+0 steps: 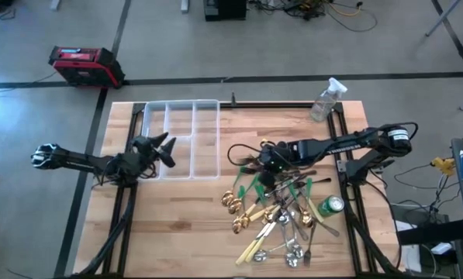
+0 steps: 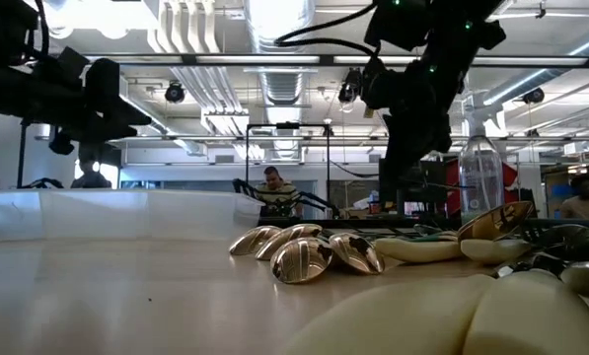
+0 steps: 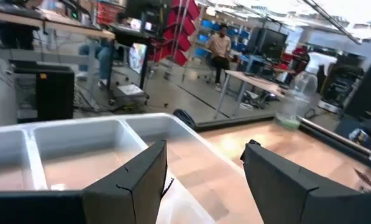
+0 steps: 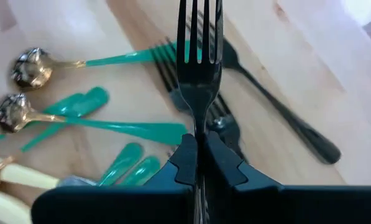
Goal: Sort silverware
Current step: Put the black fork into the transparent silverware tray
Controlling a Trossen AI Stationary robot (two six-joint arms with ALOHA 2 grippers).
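Observation:
The silverware (image 1: 281, 217) lies in a heap on the wooden table's right half: gold spoons (image 2: 299, 251), green-handled pieces (image 4: 110, 127), cream-handled knives (image 2: 452, 316) and dark forks (image 4: 284, 118). My right gripper (image 1: 254, 159) hovers at the heap's far left edge, shut on a dark fork (image 4: 199, 62). My left gripper (image 1: 165, 147) is open and empty over the left side of a clear divided tray (image 1: 181, 139). Its fingers (image 3: 135, 180) stand above the tray's compartments. My right gripper pinches the dark fork between its two fingers (image 4: 186, 155), on the handle just behind the neck (image 4: 200, 127). The fork runs along the fingers, its tines pointing forward past the fingertips. It is lifted clear above the other forks on the table.
A green can (image 1: 330, 204) lies at the heap's right side. A clear spray bottle (image 1: 324, 101) stands at the far right corner. Bare wood lies between the tray and the heap and along the near left. A red case (image 1: 84, 66) sits on the floor.

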